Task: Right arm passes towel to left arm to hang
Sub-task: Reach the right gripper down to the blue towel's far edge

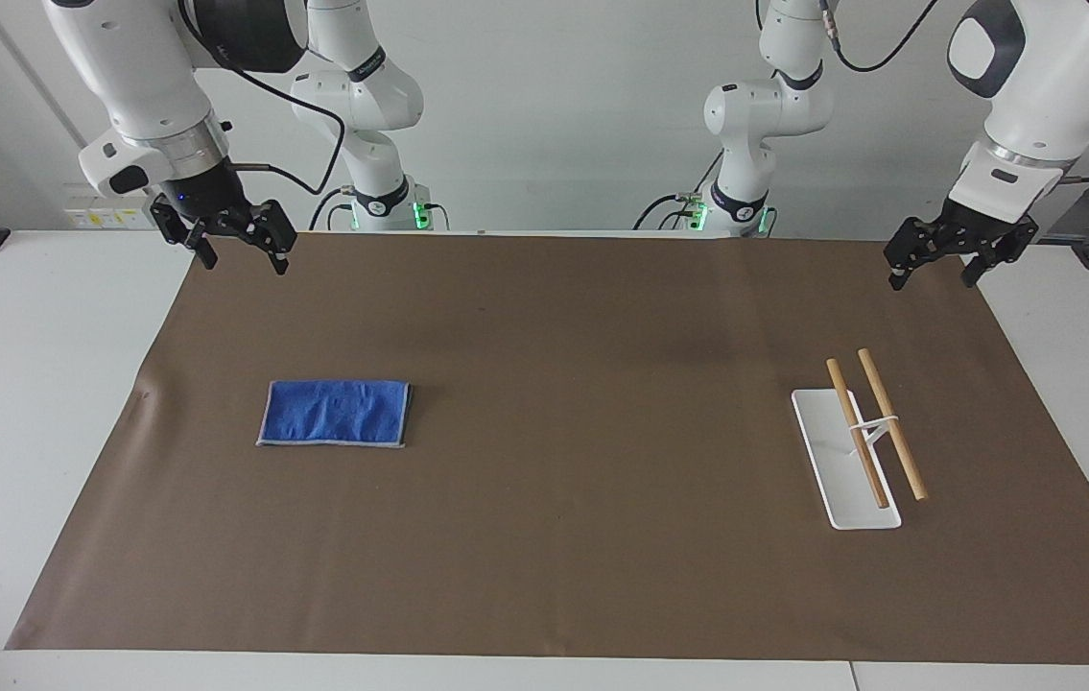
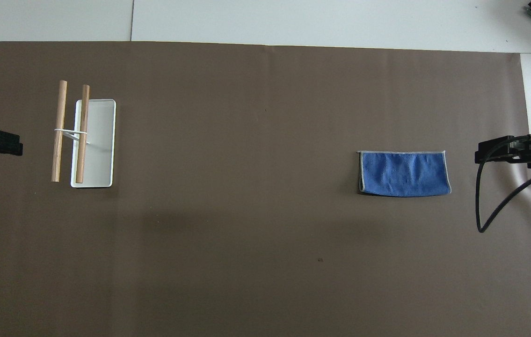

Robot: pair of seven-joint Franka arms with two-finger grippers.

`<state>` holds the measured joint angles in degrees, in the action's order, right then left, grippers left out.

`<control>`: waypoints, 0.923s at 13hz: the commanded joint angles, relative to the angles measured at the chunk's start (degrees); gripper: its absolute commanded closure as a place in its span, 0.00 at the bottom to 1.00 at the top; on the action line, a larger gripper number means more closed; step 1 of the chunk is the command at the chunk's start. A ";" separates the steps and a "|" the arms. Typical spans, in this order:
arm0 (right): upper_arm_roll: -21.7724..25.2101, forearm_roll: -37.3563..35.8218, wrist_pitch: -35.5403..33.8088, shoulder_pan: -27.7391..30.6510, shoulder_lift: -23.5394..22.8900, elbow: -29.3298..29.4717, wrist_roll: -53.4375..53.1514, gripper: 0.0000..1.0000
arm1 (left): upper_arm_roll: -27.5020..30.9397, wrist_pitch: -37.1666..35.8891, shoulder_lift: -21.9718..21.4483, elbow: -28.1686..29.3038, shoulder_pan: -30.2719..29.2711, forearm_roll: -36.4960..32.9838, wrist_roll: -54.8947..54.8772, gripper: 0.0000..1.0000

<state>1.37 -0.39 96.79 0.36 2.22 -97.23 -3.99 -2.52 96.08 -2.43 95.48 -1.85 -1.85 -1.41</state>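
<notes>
The blue towel (image 1: 335, 414) lies flat and folded on the brown mat toward the right arm's end of the table; it also shows in the overhead view (image 2: 404, 173). My right gripper (image 1: 246, 263), with the black cable loop, hangs open and empty in the air over the mat's edge at the right arm's end, apart from the towel; it enters the overhead view from the side (image 2: 499, 152). My left gripper (image 1: 931, 279) hangs open and empty over the mat's edge at the left arm's end (image 2: 1, 142).
A hanging rack with a white tray base (image 1: 832, 489) and two raised wooden bars (image 1: 892, 437) stands toward the left arm's end (image 2: 101, 140). The brown mat (image 1: 544, 557) covers most of the white table. A black cable (image 2: 485, 215) loops from the right wrist.
</notes>
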 commanded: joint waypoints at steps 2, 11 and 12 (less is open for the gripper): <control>-0.23 0.13 13.03 0.35 -5.62 -6.55 2.23 0.00 | -0.12 0.16 -0.30 0.23 0.00 1.76 -0.35 0.00; -0.31 0.30 42.32 0.00 -13.90 -23.61 5.40 0.00 | 0.06 -1.77 -0.38 0.15 -0.26 1.76 -0.09 0.00; -0.31 0.48 44.43 0.26 -14.95 -24.40 6.70 0.00 | 0.06 -1.86 -0.38 0.15 -0.61 1.76 -0.09 0.00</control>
<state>1.31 -0.39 137.55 0.15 -12.15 -119.26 0.11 -2.60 94.96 -2.43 95.50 -1.86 -0.82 -1.41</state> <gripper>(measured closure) 0.000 0.000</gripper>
